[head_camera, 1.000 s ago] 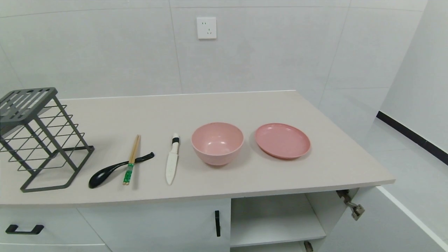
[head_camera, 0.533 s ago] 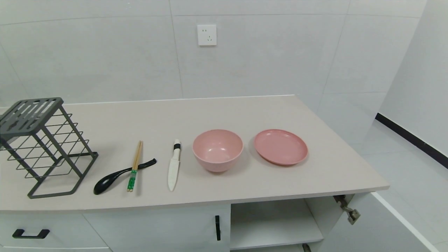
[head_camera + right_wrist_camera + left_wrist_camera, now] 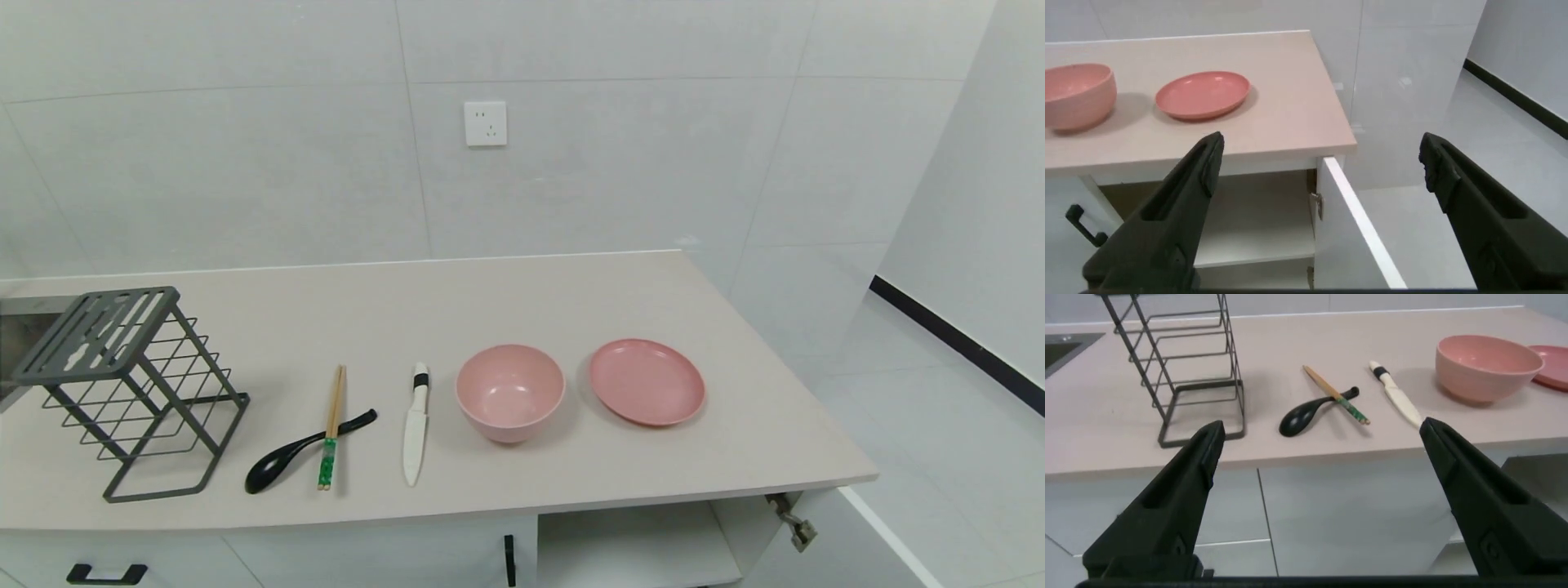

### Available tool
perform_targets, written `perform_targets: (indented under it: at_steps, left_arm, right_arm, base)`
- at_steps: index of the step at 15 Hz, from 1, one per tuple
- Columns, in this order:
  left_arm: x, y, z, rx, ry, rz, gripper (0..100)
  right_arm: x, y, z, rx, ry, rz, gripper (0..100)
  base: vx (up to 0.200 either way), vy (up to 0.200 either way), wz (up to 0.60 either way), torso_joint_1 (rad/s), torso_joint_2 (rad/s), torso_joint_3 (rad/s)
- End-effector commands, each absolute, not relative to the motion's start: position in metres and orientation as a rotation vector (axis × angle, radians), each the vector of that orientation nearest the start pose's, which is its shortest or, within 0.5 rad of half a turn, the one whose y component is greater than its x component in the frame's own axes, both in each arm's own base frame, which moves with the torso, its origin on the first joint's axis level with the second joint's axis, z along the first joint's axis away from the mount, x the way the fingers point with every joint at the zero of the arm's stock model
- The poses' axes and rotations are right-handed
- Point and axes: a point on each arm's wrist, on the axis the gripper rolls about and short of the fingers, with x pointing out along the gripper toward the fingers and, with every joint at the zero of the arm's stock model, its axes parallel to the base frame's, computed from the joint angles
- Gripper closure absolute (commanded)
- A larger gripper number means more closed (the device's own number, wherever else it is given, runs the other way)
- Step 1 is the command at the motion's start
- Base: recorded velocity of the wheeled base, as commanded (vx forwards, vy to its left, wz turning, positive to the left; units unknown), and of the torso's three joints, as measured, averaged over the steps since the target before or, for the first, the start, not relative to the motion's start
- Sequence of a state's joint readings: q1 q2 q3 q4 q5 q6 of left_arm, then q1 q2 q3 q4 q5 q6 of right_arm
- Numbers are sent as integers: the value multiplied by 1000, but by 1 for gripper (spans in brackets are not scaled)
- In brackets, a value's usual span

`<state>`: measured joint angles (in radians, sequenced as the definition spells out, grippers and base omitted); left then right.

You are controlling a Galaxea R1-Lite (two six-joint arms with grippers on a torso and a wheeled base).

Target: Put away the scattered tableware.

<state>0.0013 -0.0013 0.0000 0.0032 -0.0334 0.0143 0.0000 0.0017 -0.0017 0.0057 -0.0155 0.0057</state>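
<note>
On the beige countertop lie, left to right, a black spoon crossed by wooden chopsticks, a white knife, a pink bowl and a pink plate. A dark wire rack stands at the left end. My left gripper is open in front of the counter's edge, facing the spoon, chopsticks and knife. The right gripper is open too, off the counter's right front, with the plate and bowl beyond it.
Below the counter's right part a cabinet stands with its door swung open, showing a white shelf. Drawers with black handles sit under the left part. A tiled wall with a socket backs the counter.
The whole head picture has shifted downward, so the camera has moved. The tableware and rack keep their places on the counter.
</note>
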Motion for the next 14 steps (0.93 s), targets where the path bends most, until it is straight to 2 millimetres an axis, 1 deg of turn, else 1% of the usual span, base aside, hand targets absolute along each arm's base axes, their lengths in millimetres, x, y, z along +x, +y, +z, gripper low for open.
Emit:
perform_targets:
  at_steps: [1,6,8,14]
  left_arm:
    - [-23,-1,75,14,3,-32,0]
    - [-23,-1,75,15,3,-32,0]
    - [-23,-1,75,14,3,-38,0]
    - [-23,-1,75,14,3,-40,0]
  right_arm:
    - [-23,0,75,6,8,-15,0]
    - [-23,0,75,8,6,-15,0]
    - [-23,0,75,6,6,-15,0]
    - [-23,0,76,-17,2,-2,0]
  base:
    - [0,0,0,315,-603,-290]
    - [0,0,0,234,-458,-227]
    - [0,0,0,56,-110,-49]
    - [0,0,0,0,0,0]
